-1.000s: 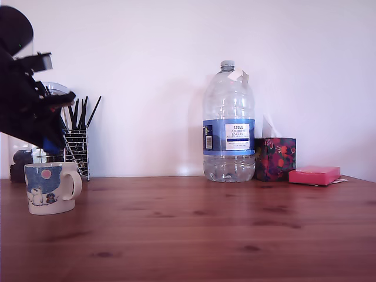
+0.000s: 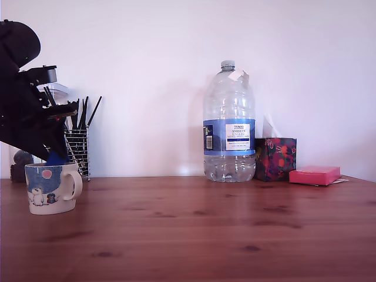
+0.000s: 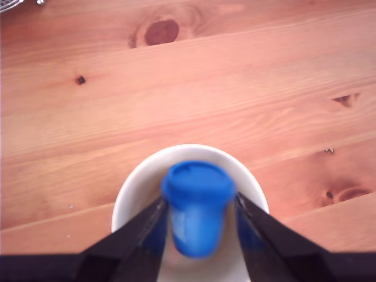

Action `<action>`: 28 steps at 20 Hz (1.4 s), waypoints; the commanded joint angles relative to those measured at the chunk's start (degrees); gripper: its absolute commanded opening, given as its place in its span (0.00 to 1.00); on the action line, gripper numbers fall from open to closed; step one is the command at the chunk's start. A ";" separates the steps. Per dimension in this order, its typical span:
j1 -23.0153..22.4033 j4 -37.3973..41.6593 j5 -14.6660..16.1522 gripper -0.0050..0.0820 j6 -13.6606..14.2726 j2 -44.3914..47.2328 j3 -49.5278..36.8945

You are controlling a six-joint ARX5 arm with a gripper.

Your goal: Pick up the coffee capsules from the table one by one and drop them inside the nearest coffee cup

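Observation:
The white coffee cup (image 2: 51, 188) with its blue picture stands on the reddish-brown table (image 2: 194, 229) at the exterior view's left. My black gripper (image 2: 54, 154) hangs directly over the cup, shut on a dark blue coffee capsule (image 2: 56, 159) whose lower end sits at the rim. In the wrist view the blue capsule (image 3: 197, 205) is pinched between the two dark fingers (image 3: 144, 232) of the gripper (image 3: 200, 202), above the white cup rim (image 3: 132, 185). The capsule and fingers hide part of the inside of the cup.
A wire holder of black sticks (image 2: 77, 147) stands just behind the cup, with a dark object (image 2: 22, 158) beside it. Along the wall at the exterior view's right are a large water bottle (image 2: 228, 126), a patterned tissue box (image 2: 275, 158) and a pink box (image 2: 314, 174).
The arm has come down a little, bringing the blue capsule from above the cup to its rim. The grip on it has not changed.

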 commanded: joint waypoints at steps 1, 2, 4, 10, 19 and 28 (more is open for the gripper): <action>-0.15 0.57 0.07 0.47 0.26 0.48 0.09; -0.15 0.59 0.09 0.47 0.24 0.48 0.09; -0.15 0.66 0.13 0.48 0.24 0.48 0.09; -0.15 0.42 0.13 0.35 1.33 -0.11 0.09; -1.53 -0.46 0.26 0.04 1.29 -9.68 -0.13; -4.31 11.43 0.74 0.04 -0.63 -29.92 -18.73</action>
